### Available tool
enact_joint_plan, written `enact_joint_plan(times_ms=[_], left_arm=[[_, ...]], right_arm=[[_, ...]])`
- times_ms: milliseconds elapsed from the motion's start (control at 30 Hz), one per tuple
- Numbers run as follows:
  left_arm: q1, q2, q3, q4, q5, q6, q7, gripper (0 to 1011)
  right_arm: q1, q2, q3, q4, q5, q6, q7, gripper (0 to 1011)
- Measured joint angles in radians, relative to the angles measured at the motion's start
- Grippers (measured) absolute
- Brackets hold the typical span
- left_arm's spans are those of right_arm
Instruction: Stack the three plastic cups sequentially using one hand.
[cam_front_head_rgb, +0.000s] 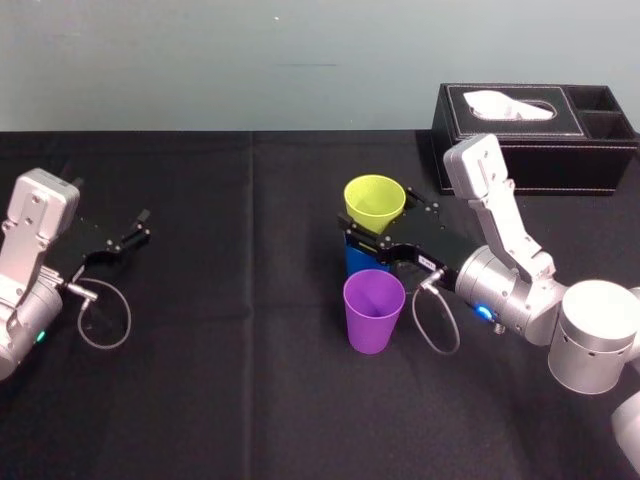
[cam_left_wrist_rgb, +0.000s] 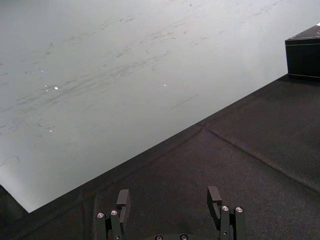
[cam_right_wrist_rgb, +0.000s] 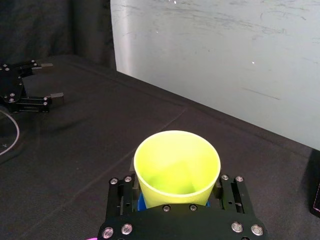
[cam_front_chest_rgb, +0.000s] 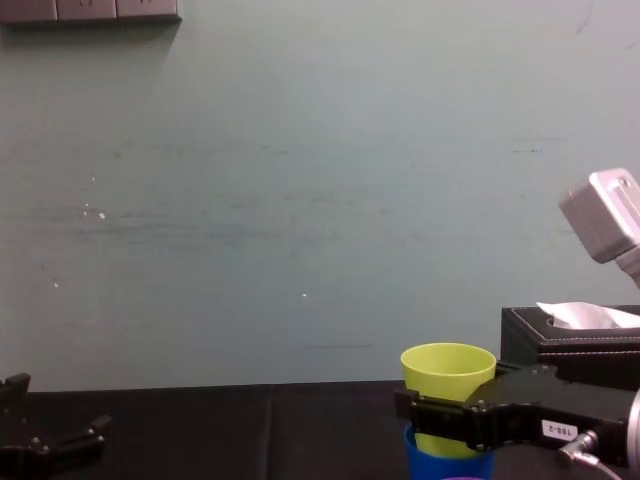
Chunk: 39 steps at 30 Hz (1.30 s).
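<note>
Right gripper (cam_front_head_rgb: 375, 238) opening around tapered yellow-green plastic cup (cam_front_head_rgb: 375, 200), centre frame, nested partway in bright blue plastic cup (cam_front_head_rgb: 358, 262). Purple plastic cup (cam_front_head_rgb: 374, 310) just below them, probably next. Left gripper (cam_front_head_rgb: 135, 232) parked far left, released.

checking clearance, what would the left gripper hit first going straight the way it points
Way looks free: ahead of the left gripper lies bare black tablecloth, then probably the wall. The tissue box sits off to one side.
</note>
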Motion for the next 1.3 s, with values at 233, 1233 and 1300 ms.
enact_joint_plan(times_ms=[233,1233,1300], left_arm=[[0.000,0.000,0.000,0.000,0.000,0.000,0.000,1011],[0.000,0.000,0.000,0.000,0.000,0.000,0.000,1011],[0.000,0.000,0.000,0.000,0.000,0.000,0.000,1011]], right_arm=[[0.000,0.000,0.001,-0.002,0.000,0.002,0.000,937],[-0.180,0.096,0.121,-0.158,-0.019,-0.029,-0.051,1000],[-0.227,0.116,0.148,-0.173,-0.011,-0.039,-0.050,1000]])
